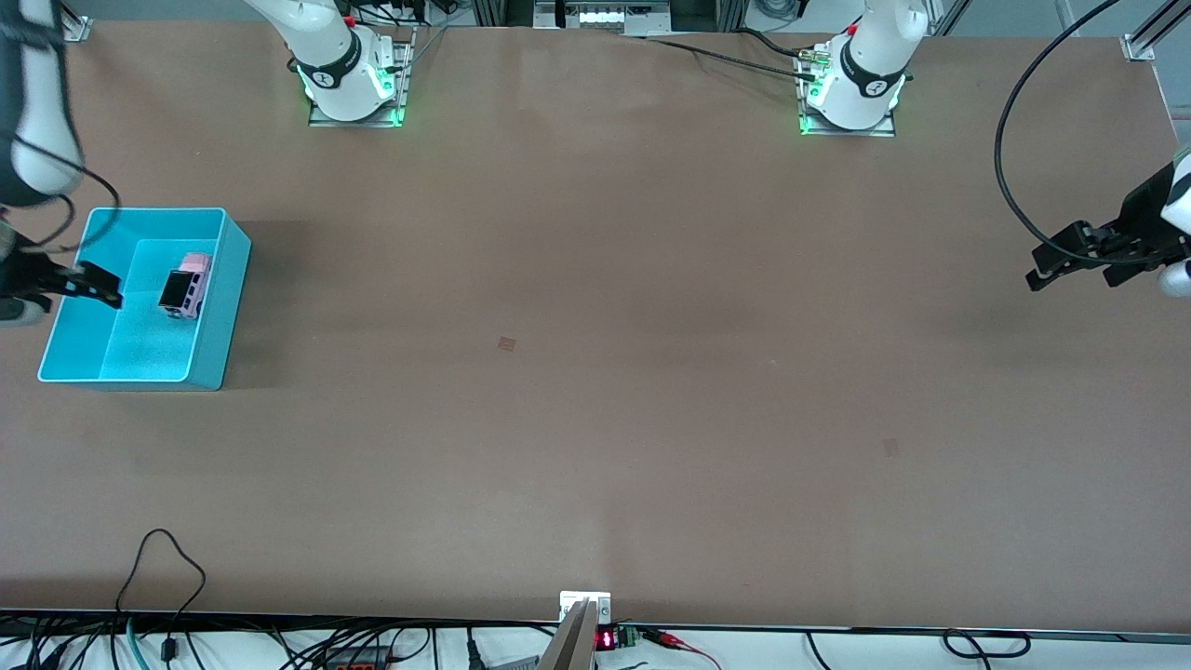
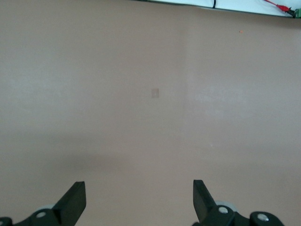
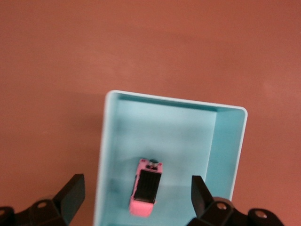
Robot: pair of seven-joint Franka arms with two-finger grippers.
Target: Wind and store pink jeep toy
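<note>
Judging by the small light-pink jeep toy [image 1: 187, 285] lying in your turquoise plastic bin [image 1: 219, 316], storing looks done, with the right gripper [image 1: 96, 285] spread wide and empty above the bin and the left gripper [image 1: 1044, 265] waiting wide apart over bare table at its own end.

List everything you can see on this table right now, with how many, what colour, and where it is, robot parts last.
pink jeep toy: one, light pink with black roof, inside the bin
bin: one, turquoise, at the right arm's end of the table
table: one, brown
right gripper: one, black, open, over the bin's outer edge
left gripper: one, black, open, waiting over bare table at the left arm's end
</note>
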